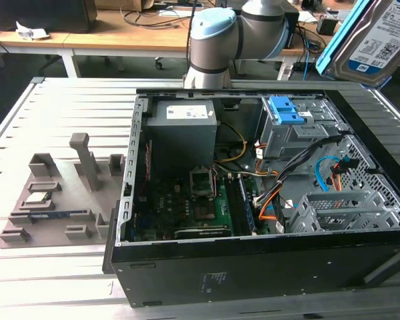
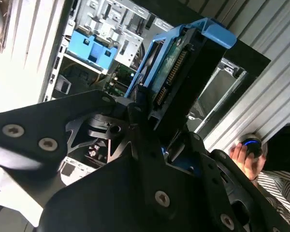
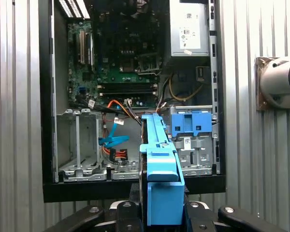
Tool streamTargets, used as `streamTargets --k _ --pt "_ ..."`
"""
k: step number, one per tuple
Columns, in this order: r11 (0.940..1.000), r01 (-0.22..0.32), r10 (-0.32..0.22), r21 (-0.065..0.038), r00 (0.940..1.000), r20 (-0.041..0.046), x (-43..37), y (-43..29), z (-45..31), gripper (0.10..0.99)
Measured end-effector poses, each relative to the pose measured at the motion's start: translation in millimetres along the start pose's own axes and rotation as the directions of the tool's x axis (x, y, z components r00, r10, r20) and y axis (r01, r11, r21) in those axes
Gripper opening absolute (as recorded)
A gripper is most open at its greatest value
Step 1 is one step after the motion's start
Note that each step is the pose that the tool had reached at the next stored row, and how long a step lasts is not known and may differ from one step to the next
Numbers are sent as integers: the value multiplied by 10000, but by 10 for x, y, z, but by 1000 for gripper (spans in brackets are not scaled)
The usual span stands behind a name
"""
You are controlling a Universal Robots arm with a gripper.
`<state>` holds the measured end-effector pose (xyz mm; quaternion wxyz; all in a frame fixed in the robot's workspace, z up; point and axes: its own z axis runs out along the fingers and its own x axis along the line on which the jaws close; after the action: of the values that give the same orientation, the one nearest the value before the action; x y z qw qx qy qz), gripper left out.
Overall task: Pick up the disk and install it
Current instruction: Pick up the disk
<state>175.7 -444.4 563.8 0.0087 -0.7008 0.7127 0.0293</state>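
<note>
One disk [image 1: 368, 39] sits clamped edge-on in my gripper [image 3: 160, 215], held high near the drive-bay end of the open computer case [image 1: 130, 200]. As I judge it, alignment matters most: keep the blue carrier square to the drive cage [image 3: 77, 145], clear of loose cables [image 3: 113, 140], moving slowly

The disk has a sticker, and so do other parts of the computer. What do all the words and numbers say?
Disk label, white and blue: print too small to read.
Power supply label, in the exterior view: too small to read.
Computer case sticker, on its outer wall: too blurred to read.
None of the text is clear enough to quote.
</note>
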Motion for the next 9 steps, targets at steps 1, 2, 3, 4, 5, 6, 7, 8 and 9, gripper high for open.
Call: streamTargets --k 1,2,3,4,5,6,7,8,9 --pt "10000 -1 1 1 10000 -28 130 -2 -3 365" --pt "10000 -1 1 1 10000 -41 202 -3 -5 365" --pt "10000 -2 2 1 10000 -48 241 -4 -5 365" --pt "10000 -2 2 1 10000 -52 264 -4 -5 365" --pt "10000 -2 2 1 10000 -55 284 -5 -5 365" --pt "10000 -2 2 1 10000 -60 305 -5 -6 365" --pt "10000 -2 2 1 10000 -63 326 -5 -6 365" --pt "10000 -3 3 1 10000 -70 361 -6 -7 365" --pt "10000 -2 2 2 10000 -75 393 -7 -7 365"
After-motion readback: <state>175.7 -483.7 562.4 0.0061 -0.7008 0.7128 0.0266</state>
